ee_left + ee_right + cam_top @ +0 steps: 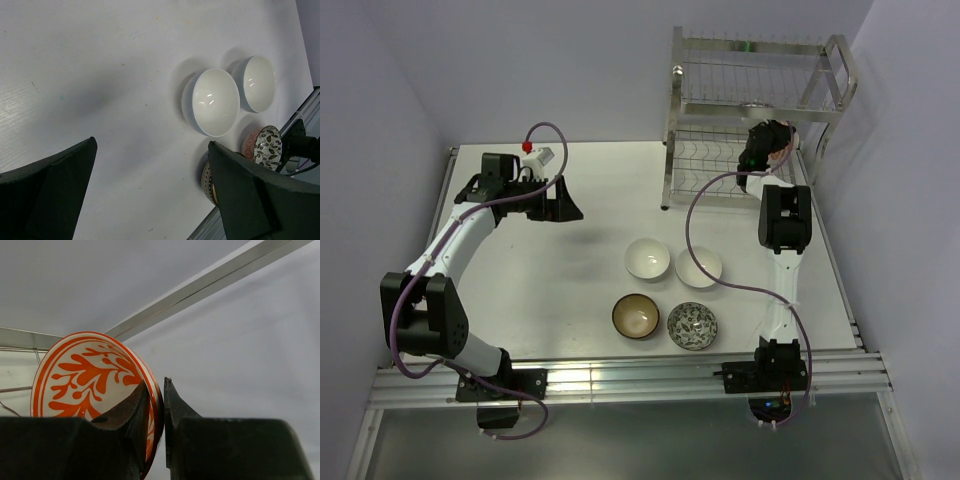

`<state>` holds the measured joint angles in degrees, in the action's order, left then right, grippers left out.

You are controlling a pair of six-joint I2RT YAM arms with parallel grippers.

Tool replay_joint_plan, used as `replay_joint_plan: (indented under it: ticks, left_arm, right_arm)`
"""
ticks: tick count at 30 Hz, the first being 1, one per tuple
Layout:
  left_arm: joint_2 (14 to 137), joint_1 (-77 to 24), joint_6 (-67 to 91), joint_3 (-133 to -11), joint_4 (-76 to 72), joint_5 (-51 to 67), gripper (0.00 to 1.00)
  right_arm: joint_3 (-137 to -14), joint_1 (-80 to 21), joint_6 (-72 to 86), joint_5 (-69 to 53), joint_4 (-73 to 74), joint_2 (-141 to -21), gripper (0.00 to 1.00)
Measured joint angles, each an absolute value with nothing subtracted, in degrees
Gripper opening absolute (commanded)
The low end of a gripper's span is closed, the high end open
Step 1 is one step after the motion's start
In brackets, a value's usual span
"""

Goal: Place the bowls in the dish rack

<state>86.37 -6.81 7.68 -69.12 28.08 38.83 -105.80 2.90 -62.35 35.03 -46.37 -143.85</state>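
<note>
My right gripper (pixel 772 142) is shut on the rim of the orange-red patterned bowl (pixel 85 375) and holds it on edge at the right end of the dish rack (pixel 750 110), by its lower tier. One finger is inside the bowl and the other outside. Two white bowls (pixel 647 258) (pixel 699 266), a dark brown bowl with a tan inside (pixel 635 316) and a grey-white patterned bowl (pixel 692 325) sit upright on the table in front of the rack. My left gripper (pixel 565 200) is open and empty, above the table to the left of the bowls.
The rack stands at the table's back right corner, against the walls. A rack tube (pixel 210 280) runs diagonally behind the held bowl. A metal rail (pixel 620 375) runs along the near table edge. In the left wrist view the white bowls (pixel 216 102) (pixel 258 83) lie beyond my open fingers.
</note>
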Motion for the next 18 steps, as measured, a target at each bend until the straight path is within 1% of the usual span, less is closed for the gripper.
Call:
replay_joint_plan:
  ticks: [18]
  left_arm:
    - [86.48,-6.07,7.64,-69.12,28.08,39.42,0.99]
  right_arm:
    - [-104.47,2.37,-63.31,35.16,-47.42,-143.72,0.00]
